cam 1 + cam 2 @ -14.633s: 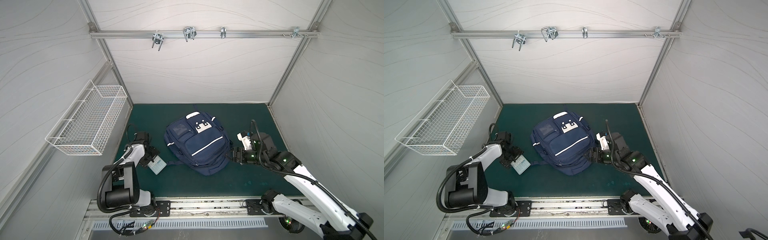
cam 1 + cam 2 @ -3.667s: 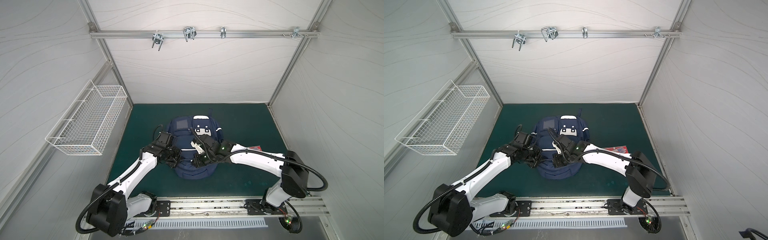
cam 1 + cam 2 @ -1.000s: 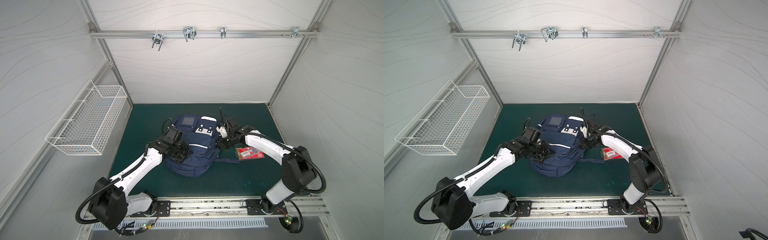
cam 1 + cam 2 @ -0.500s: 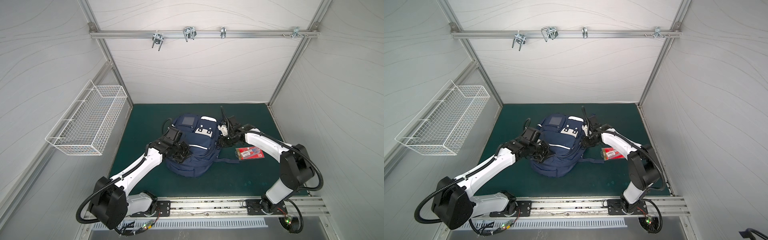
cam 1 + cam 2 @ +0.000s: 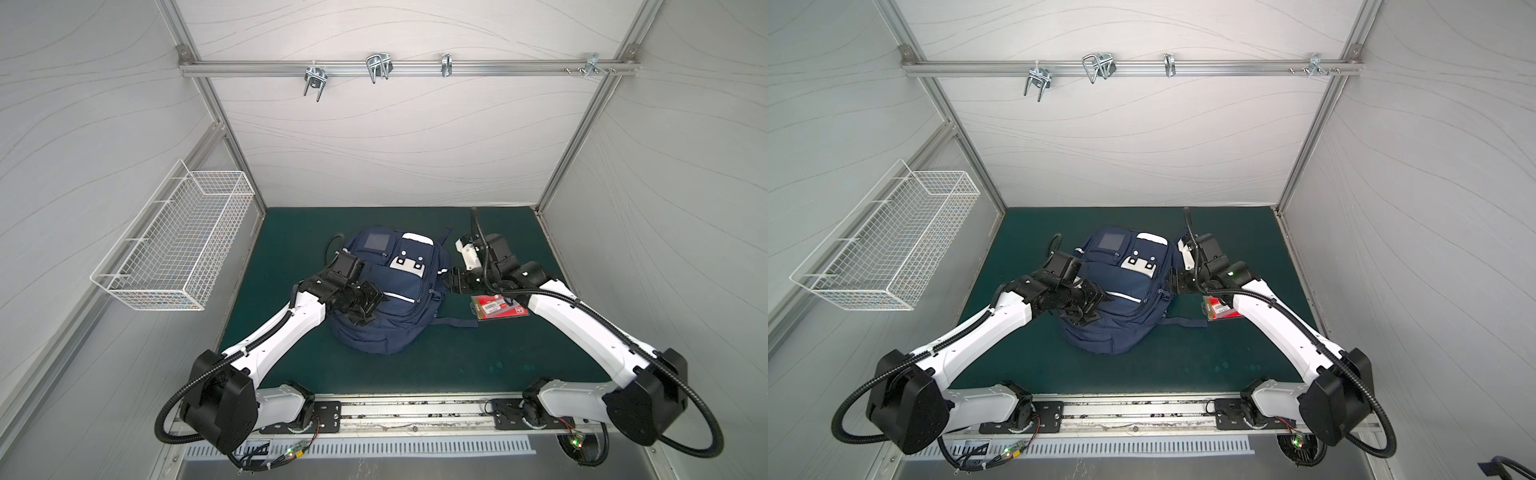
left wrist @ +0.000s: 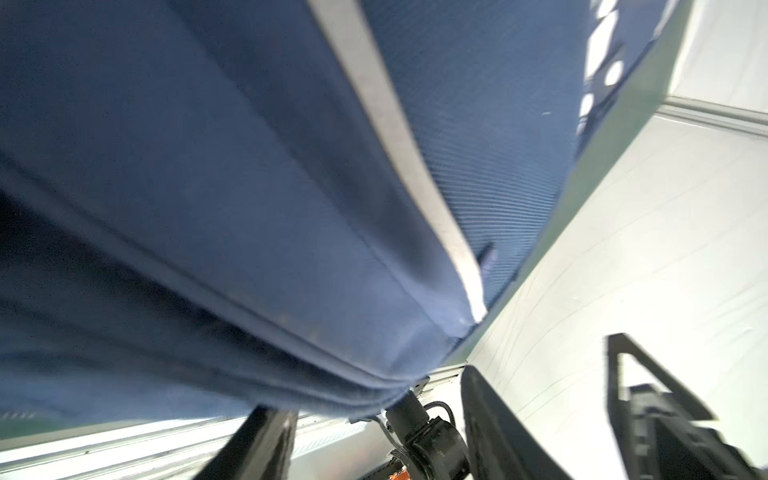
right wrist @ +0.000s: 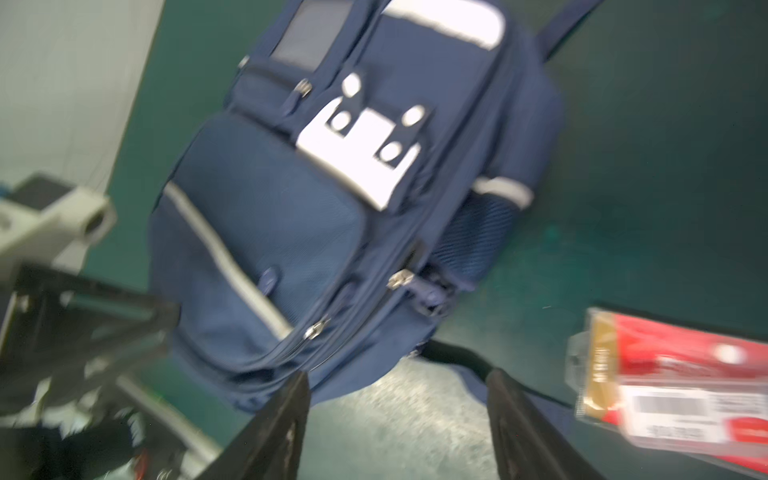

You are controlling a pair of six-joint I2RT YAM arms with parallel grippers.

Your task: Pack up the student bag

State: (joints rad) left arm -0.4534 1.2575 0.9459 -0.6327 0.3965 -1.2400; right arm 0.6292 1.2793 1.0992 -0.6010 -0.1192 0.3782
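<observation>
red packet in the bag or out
Out. The red packet lies flat on the green mat beside the student bag, not inside it; both top views show it.

Pale grey walls (image 5: 395,145) with thin wavy lines close the cell on three sides, held in an aluminium frame (image 5: 586,124), and the light is even and soft. High on the back wall runs a metal rail (image 5: 249,74) with several metal hooks (image 5: 377,68), and a white wire basket (image 5: 183,232) hangs on the wall at the left in both top views. The surface (image 5: 415,374) has a dark green mat, with a metal track (image 5: 415,417) along its near edge.
</observation>
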